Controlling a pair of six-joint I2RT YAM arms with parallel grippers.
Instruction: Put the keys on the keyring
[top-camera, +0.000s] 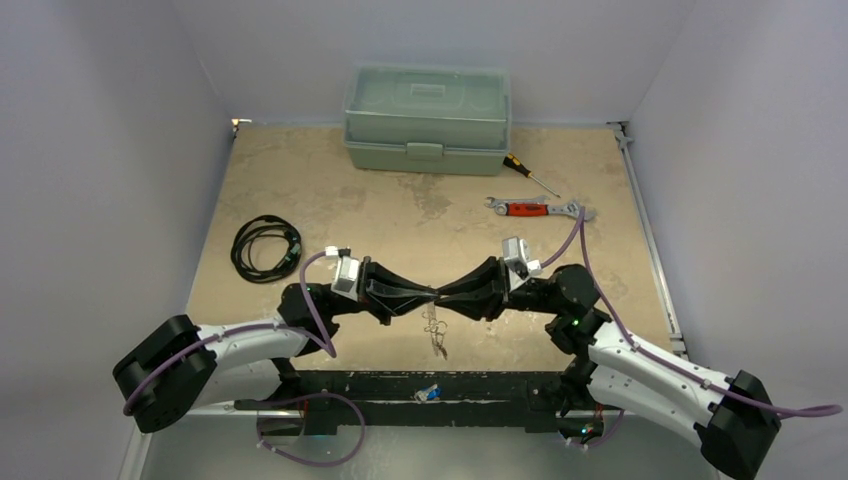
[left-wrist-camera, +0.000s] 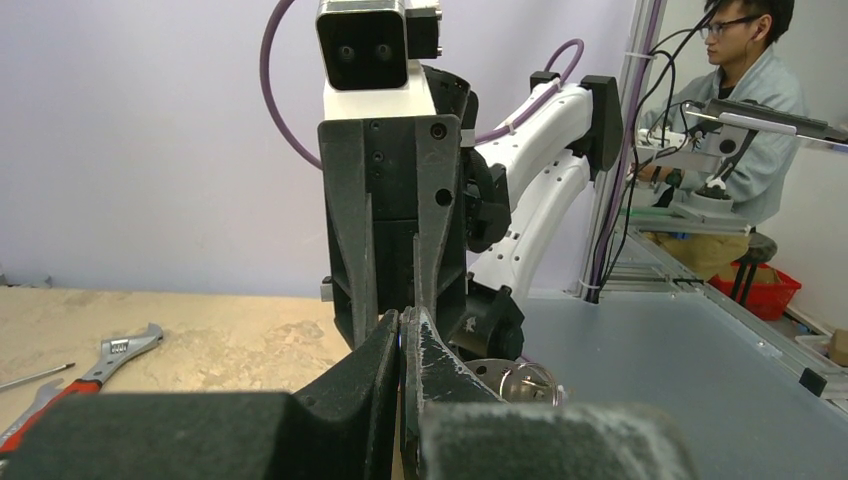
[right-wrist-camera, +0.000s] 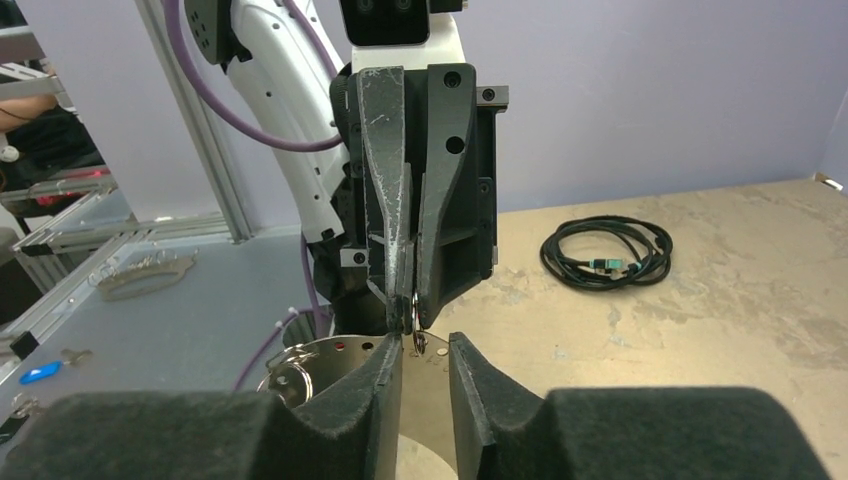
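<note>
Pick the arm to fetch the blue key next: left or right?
Left. The right tool is closing to take over the keyring, while the left tool, still pinching it, will then be free; the blue key lies loose at the near edge.

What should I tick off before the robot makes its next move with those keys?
1. Left gripper shut on keyring: ok.
2. Right gripper holding a key: not ok, jaws apart, the keyring's metal plate between them.
3. Grippers lined up tip to tip: ok.
4. Blue-tagged key on the ring: not ok, it lies by the arm bases.
5. Red-tagged key located: cannot tell.
6. Wrench and cable away from the grippers: ok.
</note>
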